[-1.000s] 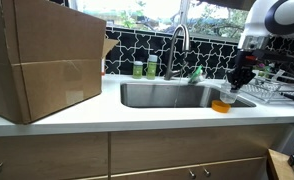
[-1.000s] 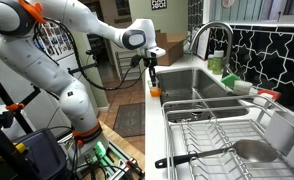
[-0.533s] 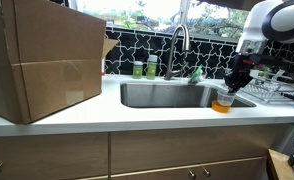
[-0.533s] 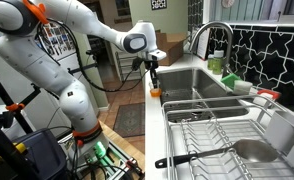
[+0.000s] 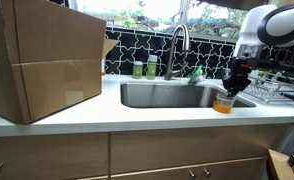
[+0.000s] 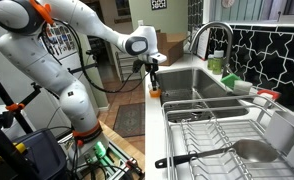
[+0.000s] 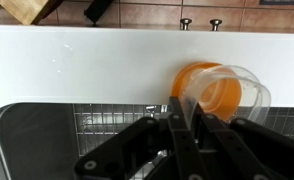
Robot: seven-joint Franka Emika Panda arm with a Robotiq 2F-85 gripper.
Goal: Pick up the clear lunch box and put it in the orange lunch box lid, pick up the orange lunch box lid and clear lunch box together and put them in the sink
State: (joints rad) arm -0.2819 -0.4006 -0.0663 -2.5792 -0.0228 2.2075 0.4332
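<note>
1. The gripper (image 7: 190, 112) hangs over the sink's (image 5: 165, 96) front corner. Its fingers (image 7: 177, 126) stand only a narrow gap apart, astride the near wall of the box (image 7: 235, 92).
2. One finger is inside the box and one is outside. I cannot tell from any view whether they press on the wall.
3. The box is clear and sits inside the lid (image 7: 200, 90), which is orange. Both rest on the white counter (image 7: 77, 62) just beside the sink's rim, on the side towards the cabinets.
4. In both exterior views the gripper (image 5: 234, 80) (image 6: 153, 78) points straight down, with the lid (image 5: 223, 104) (image 6: 155, 92) directly below it, at the sink's (image 6: 187, 82) edge.
5. A wire grid (image 7: 112, 120) lies on the sink's bottom, just beside the fingers in the wrist view.
6. The faucet (image 5: 179, 44) rises behind the sink, with two green bottles (image 5: 145, 69) beside its base.
7. A dish rack (image 5: 263, 88) stands on the counter just beyond the sink's end, near the gripper.
8. A big cardboard box (image 5: 42, 62) sits on the counter at the sink's other end — well apart from the lid.
9. Nothing lies between the lid and the sink's basin — only the rim.
</note>
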